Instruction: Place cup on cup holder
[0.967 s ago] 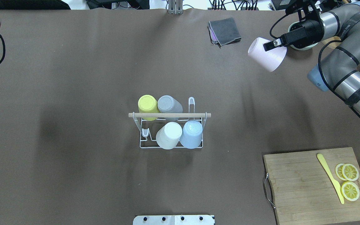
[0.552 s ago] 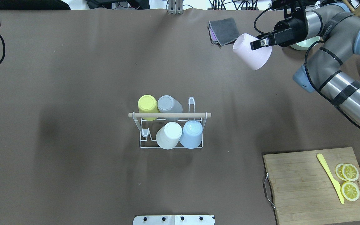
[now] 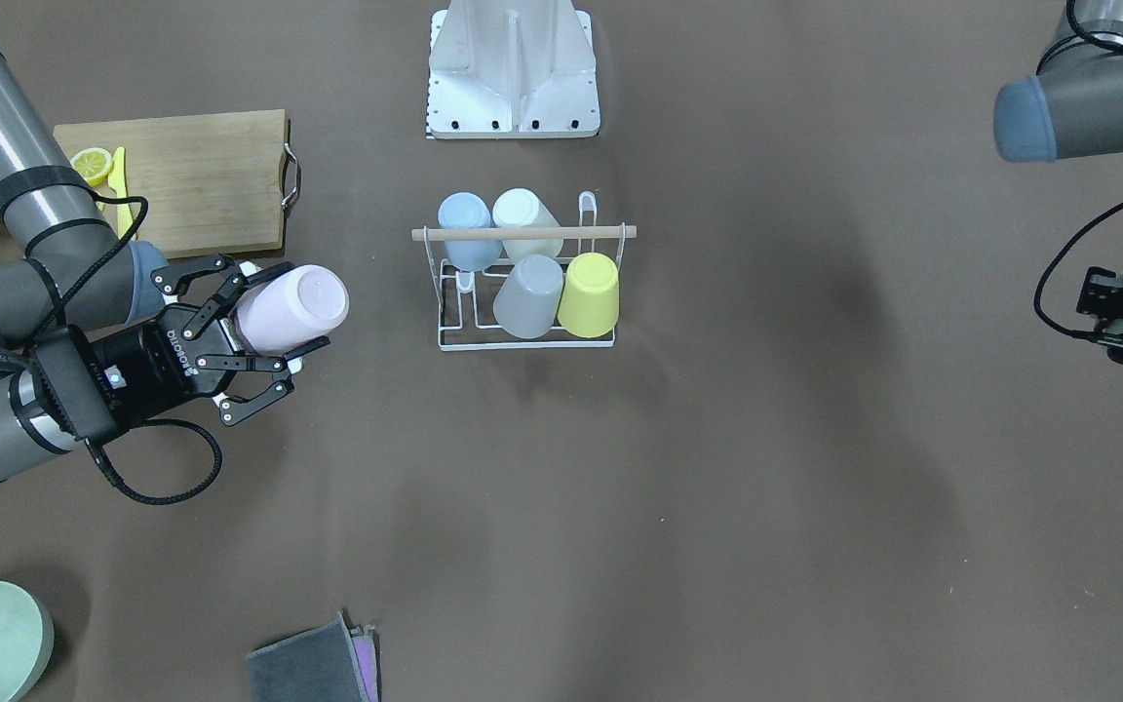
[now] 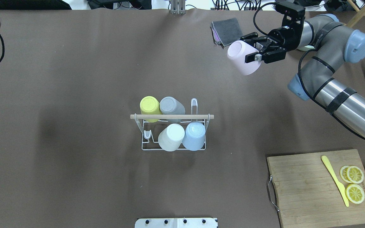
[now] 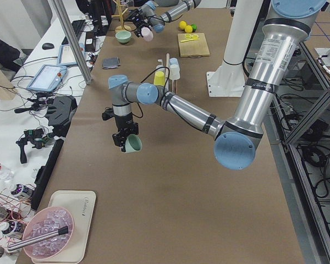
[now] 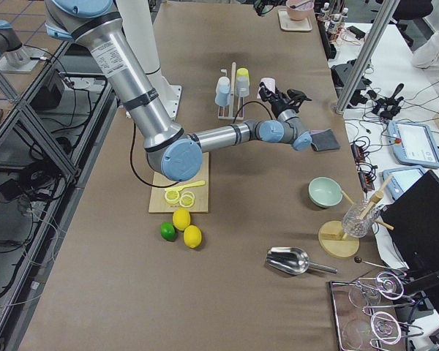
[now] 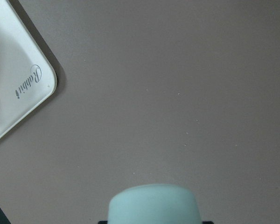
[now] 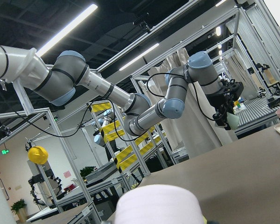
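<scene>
Well, the pink cup (image 4: pixel 243 58) does not rest on the table (image 4: pixel 74 79). It hangs in the air over the far right part of it, close to the edge opposite the robot and just beside a folded grey cloth (image 4: pixel 228 31). The right gripper (image 4: pixel 249 47) is clenched on its wall, one finger on each side, and carries it almost on its side, with what looks like the closed bottom toward the middle of the table. I think this grip leaves the mouth free, so that it can go down over a peg. The cup holder (image 4: pixel 201 116) stands in the middle of the table, well apart from the pink cup. Four cups sit on it upside down, probably so that each peg holds its cup from inside: a yellow cup (image 4: pixel 150 107) and a grey cup (image 4: pixel 171 106) in the row far from the robot, a white cup (image 4: pixel 171 136) and a blue cup (image 4: pixel 194 135) in the near row. Two pegs look free: the far peg (image 4: pixel 194 106) at the right end, which is closest to the pink cup, and the near peg (image 4: pixel 147 134) at the left end. The left gripper (image 5: pixel 124 135) hangs over the left end of the table, closed on a mint cup (image 5: pixel 133 144), out of the way. In my judgement this is the carrying step, and the pink cup is not yet turned mouth down.
</scene>
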You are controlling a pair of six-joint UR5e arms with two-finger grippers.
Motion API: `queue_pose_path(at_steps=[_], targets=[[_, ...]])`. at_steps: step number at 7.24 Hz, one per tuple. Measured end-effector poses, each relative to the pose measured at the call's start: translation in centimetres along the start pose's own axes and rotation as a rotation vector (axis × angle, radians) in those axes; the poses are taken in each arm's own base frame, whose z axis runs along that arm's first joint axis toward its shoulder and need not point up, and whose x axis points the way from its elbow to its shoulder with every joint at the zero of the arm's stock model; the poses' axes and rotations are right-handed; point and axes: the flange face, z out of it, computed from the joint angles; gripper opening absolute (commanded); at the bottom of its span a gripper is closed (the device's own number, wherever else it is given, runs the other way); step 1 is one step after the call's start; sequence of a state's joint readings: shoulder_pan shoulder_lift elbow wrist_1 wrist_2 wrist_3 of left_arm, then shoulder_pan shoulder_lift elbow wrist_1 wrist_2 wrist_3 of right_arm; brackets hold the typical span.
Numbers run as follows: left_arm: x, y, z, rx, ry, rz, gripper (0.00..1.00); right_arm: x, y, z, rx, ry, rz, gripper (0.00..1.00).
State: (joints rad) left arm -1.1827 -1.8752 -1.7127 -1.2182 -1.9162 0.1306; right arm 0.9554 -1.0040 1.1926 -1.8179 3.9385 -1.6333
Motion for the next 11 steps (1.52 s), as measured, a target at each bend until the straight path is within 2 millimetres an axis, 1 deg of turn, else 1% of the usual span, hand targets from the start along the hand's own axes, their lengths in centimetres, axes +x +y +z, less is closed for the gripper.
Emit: queue_pose_path(at_steps=[3,5,6,8,9,11], targets=[[0.0,0.0,0.0,0.0,0.0,0.003,0.0,0.3,3.0,3.7,0.071,-0.039,-0.138,0.31],[-0.1,0.1,0.2,-0.002,0.0,0.007,0.0,0.6,3.7,6.3,0.104,-0.064,-0.197,0.27],[-0.1,0.2,0.3,-0.004,0.0,0.007,0.0,0.8,3.7,7.7,0.112,-0.08,-0.213,0.26],[-0.1,0.3,0.5,-0.007,-0.002,0.008,0.0,1.4,3.8,9.9,0.12,-0.104,-0.23,0.26],[-0.1,0.3,0.6,-0.008,-0.002,0.007,0.0,1.8,4.2,10.9,0.12,-0.111,-0.23,0.27],[-0.2,0.3,0.7,-0.01,-0.002,0.006,0.0,2.0,5.7,12.6,0.12,-0.129,-0.23,0.28]])
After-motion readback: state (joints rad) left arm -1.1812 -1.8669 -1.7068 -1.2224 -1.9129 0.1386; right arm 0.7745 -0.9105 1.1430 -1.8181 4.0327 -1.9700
